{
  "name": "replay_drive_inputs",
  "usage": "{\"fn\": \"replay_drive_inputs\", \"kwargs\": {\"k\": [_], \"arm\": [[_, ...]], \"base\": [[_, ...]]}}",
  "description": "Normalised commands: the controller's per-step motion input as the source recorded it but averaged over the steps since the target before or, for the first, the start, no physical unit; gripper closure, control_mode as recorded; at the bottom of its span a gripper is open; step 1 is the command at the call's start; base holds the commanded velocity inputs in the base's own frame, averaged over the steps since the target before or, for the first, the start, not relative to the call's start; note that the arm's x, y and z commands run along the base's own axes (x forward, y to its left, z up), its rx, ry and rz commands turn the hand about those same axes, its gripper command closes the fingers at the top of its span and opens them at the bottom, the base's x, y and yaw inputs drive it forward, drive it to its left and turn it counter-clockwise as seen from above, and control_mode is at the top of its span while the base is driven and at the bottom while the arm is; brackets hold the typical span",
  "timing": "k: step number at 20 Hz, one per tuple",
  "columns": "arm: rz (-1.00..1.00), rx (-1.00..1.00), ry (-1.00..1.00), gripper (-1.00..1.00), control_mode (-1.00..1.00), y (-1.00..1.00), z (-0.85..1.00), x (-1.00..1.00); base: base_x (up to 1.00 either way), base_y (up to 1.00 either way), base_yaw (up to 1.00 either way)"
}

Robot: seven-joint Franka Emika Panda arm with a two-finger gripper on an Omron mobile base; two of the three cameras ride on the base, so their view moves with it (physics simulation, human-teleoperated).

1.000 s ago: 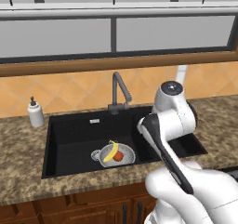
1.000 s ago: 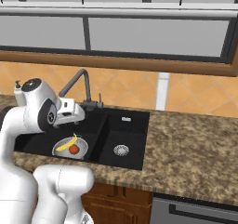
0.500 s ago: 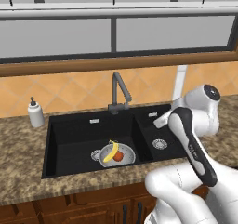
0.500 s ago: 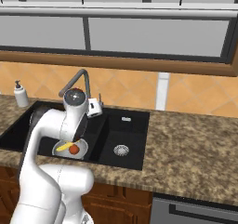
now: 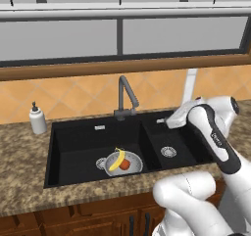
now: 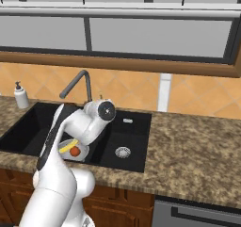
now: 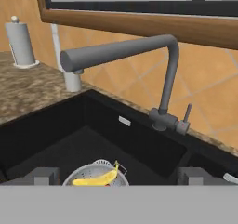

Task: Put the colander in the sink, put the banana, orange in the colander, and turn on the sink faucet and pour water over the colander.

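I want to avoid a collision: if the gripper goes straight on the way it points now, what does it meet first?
Probably the sink's back wall, around its small overflow plate, which sits near the middle of the hand view ahead of the open gripper. Depth is unclear.

You see one colander (image 5: 119, 164), holding one banana (image 5: 116, 160) and one orange (image 5: 126, 165). You see one sink (image 5: 73, 147) with two basins and two round drains: one (image 5: 168, 152) lies in the narrower basin, the other shows at the colander's edge. You also count one sink faucet (image 5: 124, 96), one soap dispenser (image 5: 37, 118), and one paper towel roll (image 7: 20, 42).
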Motion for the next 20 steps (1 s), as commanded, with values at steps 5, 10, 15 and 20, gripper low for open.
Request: {"fn": "replay_drive_inputs", "kwargs": {"k": [5, 10, 15, 20], "arm": [[0.02, 0.15, -0.09, -1.0, -1.0, 0.02, 0.12, 0.28], [0.0, 0.16, -0.08, -1.0, -1.0, 0.17, -0.01, 0.41], [0.04, 0.05, -0.12, -1.0, -1.0, 0.08, -0.01, 0.45], [0.07, 0.0, -0.15, -1.0, -1.0, 0.02, -0.22, 0.28]], "base": [[0.0, 0.0, 0.0], [0.0, 0.0, 0.0], [0.0, 0.0, 0.0], [0.0, 0.0, 0.0]]}}
